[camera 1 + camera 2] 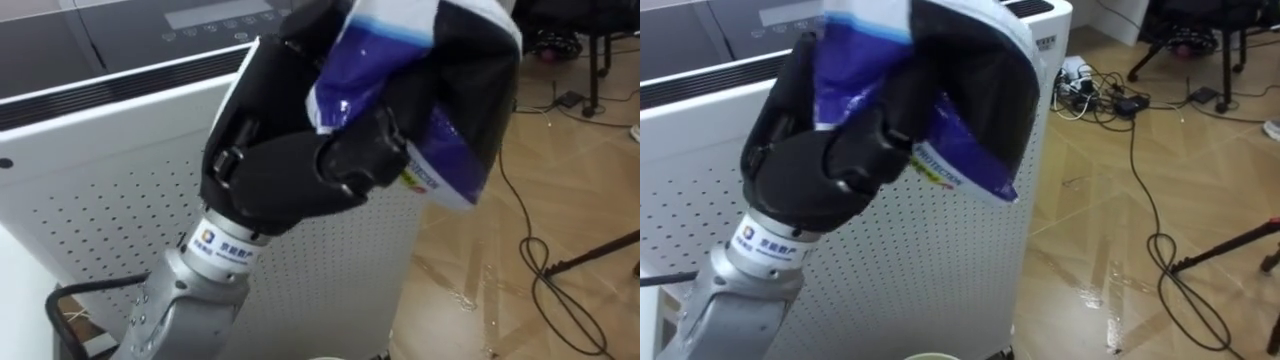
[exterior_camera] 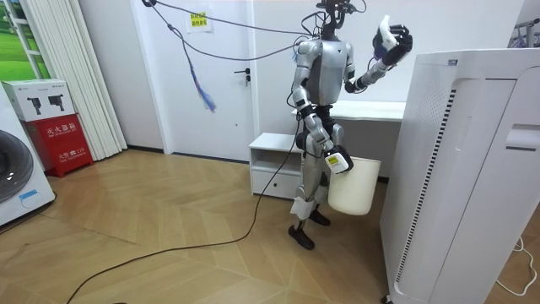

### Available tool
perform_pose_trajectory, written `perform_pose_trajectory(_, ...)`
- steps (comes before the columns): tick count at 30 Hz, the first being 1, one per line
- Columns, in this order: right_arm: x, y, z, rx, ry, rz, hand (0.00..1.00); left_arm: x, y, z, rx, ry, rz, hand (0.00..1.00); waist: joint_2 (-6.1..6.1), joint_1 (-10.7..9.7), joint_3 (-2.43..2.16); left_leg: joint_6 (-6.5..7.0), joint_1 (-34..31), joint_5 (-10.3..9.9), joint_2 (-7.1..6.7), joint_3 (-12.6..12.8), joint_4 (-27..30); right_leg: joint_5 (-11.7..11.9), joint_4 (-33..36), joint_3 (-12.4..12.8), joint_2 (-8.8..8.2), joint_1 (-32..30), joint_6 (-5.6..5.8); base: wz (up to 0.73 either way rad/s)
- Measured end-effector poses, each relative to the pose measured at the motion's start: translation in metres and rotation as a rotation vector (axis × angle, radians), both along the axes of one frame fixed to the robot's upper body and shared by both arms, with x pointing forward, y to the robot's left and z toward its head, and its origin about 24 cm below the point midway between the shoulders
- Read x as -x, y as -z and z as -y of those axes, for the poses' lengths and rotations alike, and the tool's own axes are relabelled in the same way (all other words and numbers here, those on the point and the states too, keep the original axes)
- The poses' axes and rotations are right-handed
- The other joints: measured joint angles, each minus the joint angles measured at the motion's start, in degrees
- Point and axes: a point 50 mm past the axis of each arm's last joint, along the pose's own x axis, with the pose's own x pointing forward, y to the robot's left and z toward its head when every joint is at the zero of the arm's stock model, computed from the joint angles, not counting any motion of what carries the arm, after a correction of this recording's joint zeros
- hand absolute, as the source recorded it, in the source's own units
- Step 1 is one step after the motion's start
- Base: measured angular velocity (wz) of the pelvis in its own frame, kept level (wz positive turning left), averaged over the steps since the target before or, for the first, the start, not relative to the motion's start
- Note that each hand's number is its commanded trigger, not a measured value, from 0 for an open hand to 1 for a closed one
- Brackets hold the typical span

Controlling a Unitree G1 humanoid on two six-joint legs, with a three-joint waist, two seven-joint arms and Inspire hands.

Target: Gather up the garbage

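Bright, even indoor light; pale glare streaks the glossy light-brown wooden floor (image 1: 470,285) and glints on the crumpled blue-and-white plastic wrapper (image 1: 372,58).

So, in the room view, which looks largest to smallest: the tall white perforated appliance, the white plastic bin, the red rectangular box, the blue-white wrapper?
1. Tall white perforated appliance, nearest the camera.
2-3. White plastic bin and red rectangular box look alike.
4. Blue-white wrapper.

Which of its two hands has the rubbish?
The left hand, raised high, clutching the blue-and-white wrapper; the right hand hangs low with a white bin.
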Motion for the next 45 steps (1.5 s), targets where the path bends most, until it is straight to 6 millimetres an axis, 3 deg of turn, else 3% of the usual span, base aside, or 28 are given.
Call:
perform_pose_trajectory(5,0.0,0.0,-0.002,-0.001,-0.007,0.002,1.0,0.001,0.001,-0.002,-0.006,0.027,0.012,1.0,-0.3,1.6,0.02,0.0,0.0,0.0,0.0,0.1,0.2,-0.1,0.5,0.1,-0.05,-0.1,-0.12,0.0)
perform_pose_trajectory(8,-0.005,-0.005,-0.004,-0.007,-0.019,0.025,1.0,0.0,0.011,-0.016,-0.018,-0.036,-0.018,1.0,-0.69,2.2,0.05,0.0,-0.5,0.0,-0.32,-0.4,0.5,-0.7,2.0,-0.1,-0.21,-1.2,-0.35,0.02)
perform_pose_trajectory(10,-0.008,-0.007,-0.002,-0.013,-0.01,0.036,1.0,-0.005,0.031,-0.024,-0.048,-0.086,-0.102,1.0,-1.25,2.6,0.05,0.0,-0.8,0.0,-0.48,-0.8,1.2,-1.0,2.9,-0.5,-0.36,-1.9,-0.45,0.1)
perform_pose_trajectory(16,-0.008,-0.006,0.001,-0.005,0.009,0.026,1.0,-0.012,0.099,-0.038,-0.233,-0.211,-0.375,1.0,-1.37,3.0,0.11,0.06,-4.3,-0.1,-0.6,-3.0,3.6,-1.4,4.3,-2.5,-1.22,-3.7,-0.48,0.2)
perform_pose_trajectory(20,-0.011,-0.004,0.001,-0.007,0.017,0.014,1.0,-0.015,0.122,-0.04,-0.325,-0.241,-0.45,1.0,-1.24,4.3,0.23,0.03,-7.9,0.0,-0.66,-3.6,5.2,-1.3,5.9,-3.2,-1.56,-6.8,-0.65,0.08)
perform_pose_trajectory(22,-0.015,-0.001,0.0,-0.002,0.02,-0.01,1.0,-0.017,0.143,-0.043,-0.346,-0.252,-0.539,1.0,-1.18,4.6,0.35,0.04,-9.0,0.1,-0.67,-3.7,5.4,-1.5,6.7,-3.7,-2.12,-8.0,-0.78,0.08)
perform_pose_trajectory(27,-0.024,-0.001,-0.007,-0.013,0.025,-0.019,1.0,-0.014,0.177,-0.039,-0.391,-0.243,-0.671,1.0,-0.63,4.3,1.13,-0.02,-14.2,0.2,-0.71,-5.6,7.8,-1.4,6.9,-6.1,-2.31,-11.2,-1.15,0.22)
perform_pose_trajectory(31,-0.033,-0.004,-0.011,-0.023,0.034,-0.004,1.0,-0.006,0.212,-0.038,-0.447,-0.229,-0.816,1.0,-0.62,4.5,1.29,-0.12,-16.6,0.2,-0.71,-6.0,8.0,-1.3,7.0,-7.0,-2.58,-13.2,-1.2,0.07)
perform_pose_trajectory(36,-0.044,-0.01,-0.012,-0.026,0.043,0.025,1.0,0.003,0.236,-0.04,-0.489,-0.223,-0.918,1.0,-0.75,4.9,1.6,-0.12,-19.3,0.2,-0.8,-6.8,8.6,-1.3,7.1,-8.6,-2.94,-15.3,-1.29,0.07)
perform_pose_trajectory(45,-0.049,-0.012,-0.019,-0.049,0.078,0.041,1.0,0.019,0.275,-0.047,-0.536,-0.229,-1.108,1.0,-1.25,5.6,2.3,-0.12,-20.1,0.2,-0.94,-6.9,8.1,-1.3,6.9,-8.6,-2.78,-16.0,-1.25,0.02)
